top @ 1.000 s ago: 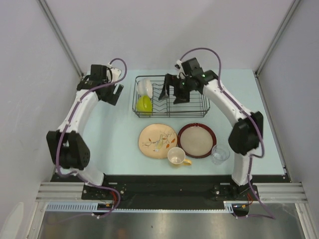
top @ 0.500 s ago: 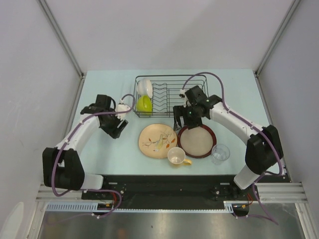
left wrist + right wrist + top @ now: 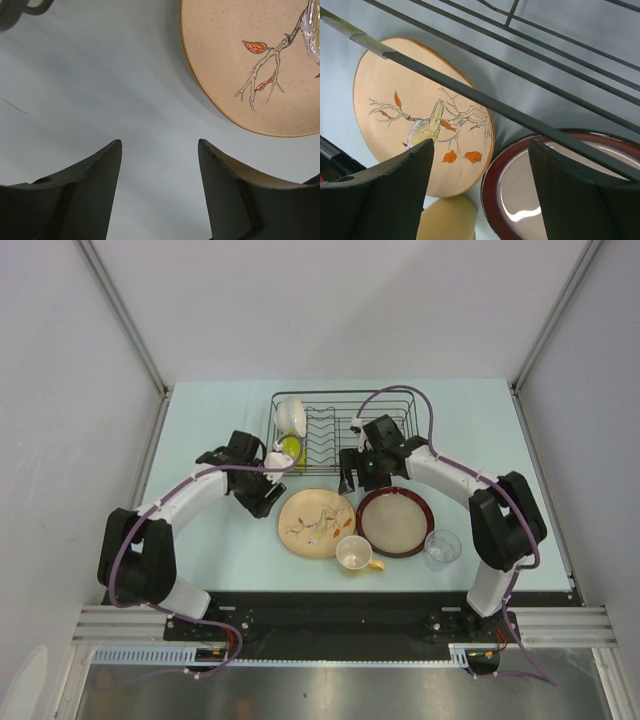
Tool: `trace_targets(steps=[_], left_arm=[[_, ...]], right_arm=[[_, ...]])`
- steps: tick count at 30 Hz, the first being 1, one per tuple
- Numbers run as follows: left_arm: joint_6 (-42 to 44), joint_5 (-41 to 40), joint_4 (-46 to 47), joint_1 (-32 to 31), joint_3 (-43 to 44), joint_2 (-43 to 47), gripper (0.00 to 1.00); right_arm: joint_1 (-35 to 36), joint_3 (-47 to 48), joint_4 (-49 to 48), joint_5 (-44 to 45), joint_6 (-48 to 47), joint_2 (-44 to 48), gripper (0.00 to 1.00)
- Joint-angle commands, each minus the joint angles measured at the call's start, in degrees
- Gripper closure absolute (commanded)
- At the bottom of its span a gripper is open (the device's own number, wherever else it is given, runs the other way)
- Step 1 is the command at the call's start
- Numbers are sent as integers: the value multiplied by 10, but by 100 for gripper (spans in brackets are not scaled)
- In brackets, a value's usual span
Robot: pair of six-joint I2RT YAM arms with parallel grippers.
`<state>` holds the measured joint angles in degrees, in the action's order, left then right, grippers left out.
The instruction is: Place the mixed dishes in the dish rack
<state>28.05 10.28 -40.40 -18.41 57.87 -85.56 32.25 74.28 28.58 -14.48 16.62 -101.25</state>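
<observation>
Left gripper (image 3: 159, 142), jaws wide and empty, hovers over the table (image 3: 200, 530) just beside the beige leaf-patterned plate (image 3: 316, 523). Right gripper (image 3: 481, 142), wider still and empty, hangs at the dish rack (image 3: 320, 393)'s near edge.

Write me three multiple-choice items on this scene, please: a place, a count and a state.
1. Where is the lime-green bowl? A in the dish rack's left end; B outside the rack, to its right; C held aloft.
2. How many dishes lie on the table outside the rack? A two; B four; C six.
3. How is the left gripper? A open and empty; B shut on a dish; C out of view.
Answers: 1 A, it stands there beside the white bowl. 2 B, leaf-patterned plate, red-rimmed plate, cup and glass. 3 A, bare table shows between its spread fingers.
</observation>
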Motion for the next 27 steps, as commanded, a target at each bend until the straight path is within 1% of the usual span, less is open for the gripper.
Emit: trace_targets(steps=[1,7,13,17,24,27], left_arm=[[-19,32,35,-15,1,10,33],[-10,11,55,-43,-35,27,33],[-19,11,58,-44,-46,31,34],[-31,25,47,-51,-43,31,33],[-32,11,40,-76,-50,38,33],[-29,0,45,-78,-61,41,33]], right_arm=[[13,-6,-76,-8,-28,-20,19],[23,-18,-125,-3,-49,-46,21],[39,-37,-144,3,-54,-62,24],[55,-76,-169,11,-42,-62,25],[74,-142,-192,11,-31,-46,27],[77,-151,-199,6,-26,-41,33]])
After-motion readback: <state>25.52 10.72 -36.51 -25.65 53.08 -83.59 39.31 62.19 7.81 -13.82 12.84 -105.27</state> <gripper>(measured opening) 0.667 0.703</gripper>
